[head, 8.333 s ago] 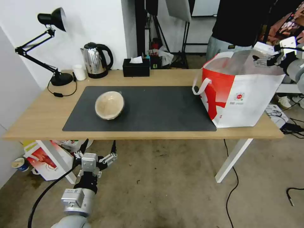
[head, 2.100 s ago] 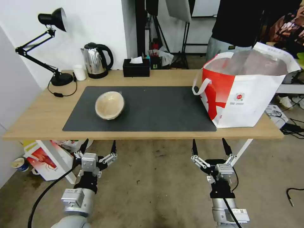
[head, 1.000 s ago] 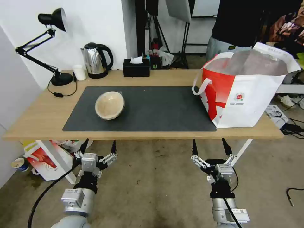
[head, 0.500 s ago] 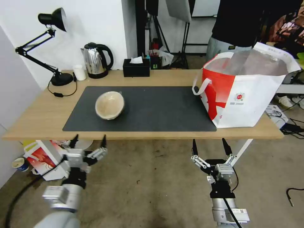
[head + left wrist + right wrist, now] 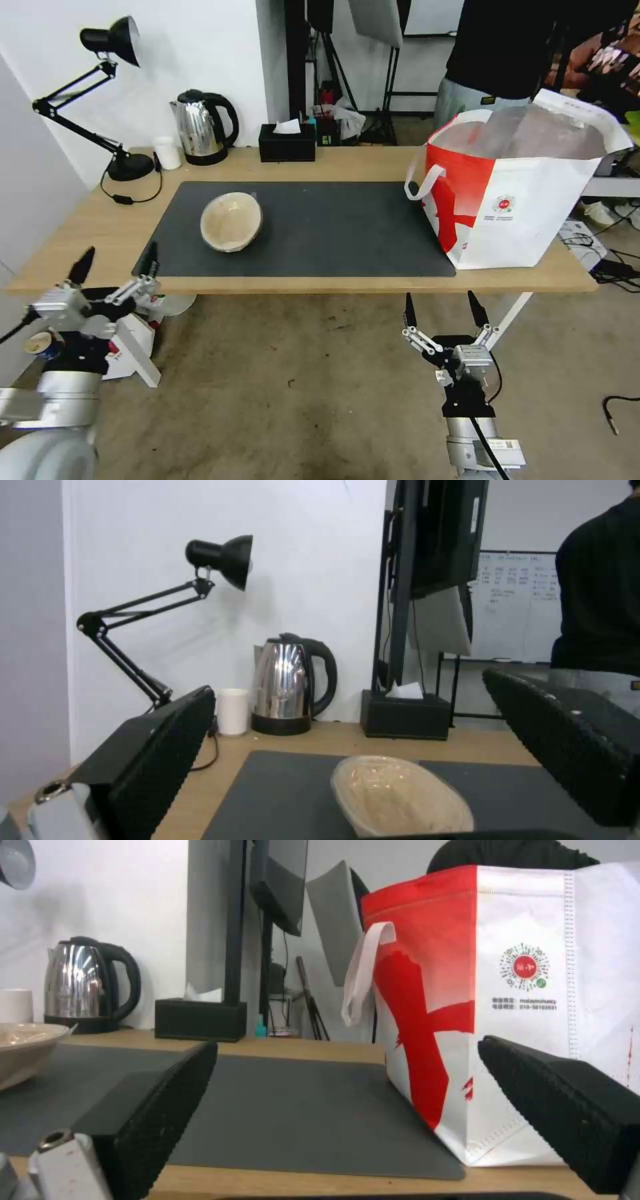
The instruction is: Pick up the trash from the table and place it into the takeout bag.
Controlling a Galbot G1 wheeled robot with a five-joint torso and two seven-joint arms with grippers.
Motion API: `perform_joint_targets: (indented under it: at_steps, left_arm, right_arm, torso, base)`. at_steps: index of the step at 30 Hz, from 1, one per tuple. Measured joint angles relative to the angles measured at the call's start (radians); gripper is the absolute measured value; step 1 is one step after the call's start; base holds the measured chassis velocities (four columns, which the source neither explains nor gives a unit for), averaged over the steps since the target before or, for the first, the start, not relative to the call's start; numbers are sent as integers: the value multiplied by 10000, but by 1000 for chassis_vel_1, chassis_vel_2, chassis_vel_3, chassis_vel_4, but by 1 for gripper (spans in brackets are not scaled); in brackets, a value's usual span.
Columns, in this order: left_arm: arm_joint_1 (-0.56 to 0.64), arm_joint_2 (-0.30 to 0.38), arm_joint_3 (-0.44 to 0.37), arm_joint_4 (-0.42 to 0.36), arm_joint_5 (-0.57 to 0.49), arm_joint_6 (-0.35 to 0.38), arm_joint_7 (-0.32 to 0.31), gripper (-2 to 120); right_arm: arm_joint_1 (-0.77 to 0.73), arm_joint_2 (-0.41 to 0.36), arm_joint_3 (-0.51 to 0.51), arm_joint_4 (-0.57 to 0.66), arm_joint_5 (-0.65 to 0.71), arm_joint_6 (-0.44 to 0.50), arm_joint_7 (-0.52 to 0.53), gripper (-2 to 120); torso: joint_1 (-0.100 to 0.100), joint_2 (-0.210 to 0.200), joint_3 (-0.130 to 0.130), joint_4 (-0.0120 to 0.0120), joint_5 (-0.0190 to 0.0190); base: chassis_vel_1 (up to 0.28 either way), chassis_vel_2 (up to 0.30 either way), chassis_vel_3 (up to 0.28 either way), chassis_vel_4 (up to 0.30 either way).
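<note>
The left claw [image 5: 115,267] has swung out and up to the desk [image 5: 93,233] edge, jaws wide, left of the tan paper bowl [image 5: 231,221]; it is still clear of the bowl; takeout bag [image 5: 520,200] waits far right; right claw [image 5: 440,310] hangs wide below.

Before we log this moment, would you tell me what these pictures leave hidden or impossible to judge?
- Inside of the takeout bag: its tall walls and foil lining hide any contents in the head view; the right wrist view shows its outer side.
- Small print under the bag's round logo: too small to read.
- Tan paper bowl: its base is cut off in the left wrist view.
- Whiteboard writing: too small.
</note>
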Motion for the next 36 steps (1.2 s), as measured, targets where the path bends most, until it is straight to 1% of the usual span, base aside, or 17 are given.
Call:
perform_joint_targets:
  at_steps: [3, 5, 6, 9, 11, 13, 15, 17, 18, 19, 23, 24, 28, 29, 32, 34, 36]
  left_arm:
    - [-12, 10, -41, -22, -140, 6, 1, 100]
    - [-32, 52, -67, -125, -593, 164, -110, 100]
    - [-32, 52, -67, -125, -593, 164, -110, 100]
    - [-62, 128, -86, -323, -1428, 489, -365, 100]
    - [-65, 139, -88, -352, -1547, 537, -405, 100]
    - [-92, 199, -106, -506, -2211, 800, -616, 100]
    - [-99, 219, -112, -555, -2419, 884, -679, 100]
    - [-130, 290, -133, -737, -3202, 1188, -925, 100]
    - [-130, 290, -133, -737, -3202, 1188, -925, 100]
    - [-150, 341, -151, -867, -3766, 1413, -1098, 100]
    - [-202, 458, -192, -1172, -5082, 1920, -1501, 100]
    - [-202, 458, -192, -1172, -5082, 1920, -1501, 100]
    - [-247, 571, -231, -1459, -6300, 2394, -1868, 100]
    - [-247, 571, -231, -1459, -6300, 2394, -1868, 100]
    - [-282, 660, -263, -1651, -7252, 2761, -2152, 100]
    - [-291, 683, -272, -1667, -7521, 2866, -2233, 100]
    - [-317, 742, -295, -1679, -8172, 3114, -2431, 100]
  right_arm:
    - [0, 0, -1, 0, 0, 0, 0, 100]
    - [0, 0, -1, 0, 0, 0, 0, 100]
    - [0, 0, -1, 0, 0, 0, 0, 100]
    - [0, 0, 0, 0, 0, 0, 0, 100]
    - [0, 0, 0, 0, 0, 0, 0, 100]
    - [0, 0, -1, 0, 0, 0, 0, 100]
    - [0, 0, 0, 0, 0, 0, 1, 100]
    - [0, 0, 0, 0, 0, 0, 1, 100]
    - [0, 0, 0, 0, 0, 0, 1, 100]
    - [0, 0, 0, 0, 0, 0, 1, 100]
    - [0, 0, -1, 0, 0, 0, 1, 100]
    - [0, 0, -1, 0, 0, 0, 1, 100]
    - [0, 0, -1, 0, 0, 0, 1, 100]
    - [0, 0, -1, 0, 0, 0, 1, 100]
    - [0, 0, -1, 0, 1, 0, 1, 100]
    - [0, 0, 0, 0, 1, 0, 1, 100]
    - [0, 0, -1, 0, 0, 0, 1, 100]
  torso:
    - [-1, 0, 0, 0, 0]
    - [0, 0, 0, 0, 0]
    - [0, 0, 0, 0, 0]
    - [0, 0, 0, 0, 1]
    - [0, 0, 0, 0, 1]
    - [0, 0, -1, 0, 1]
    - [-1, 0, 0, 0, 1]
    - [0, 0, 0, 0, 1]
    - [0, 0, 0, 0, 1]
    - [-1, 0, 0, 0, 0]
    - [0, 0, 0, -1, 1]
    - [0, 0, 0, -1, 1]
    - [0, 0, 0, 0, 0]
    - [0, 0, 0, 0, 0]
    - [-1, 0, 0, 0, 1]
    - [-1, 0, 0, 0, 1]
    - [0, 0, 0, 0, 0]
  base:
    - [0, 0, 0, 0]
    - [0, 0, 0, 0]
    - [0, 0, 0, 0]
    - [0, 0, 0, 0]
    - [0, 0, 0, 0]
    - [0, 0, 0, 0]
    - [0, 0, 0, 0]
    - [0, 0, 0, 0]
    - [0, 0, 0, 0]
    - [0, 0, 0, 0]
    - [0, 0, 0, 0]
    - [0, 0, 0, 0]
    - [0, 0, 0, 0]
    - [0, 0, 0, 0]
    - [0, 0, 0, 0]
    - [0, 0, 0, 0]
    - [0, 0, 0, 0]
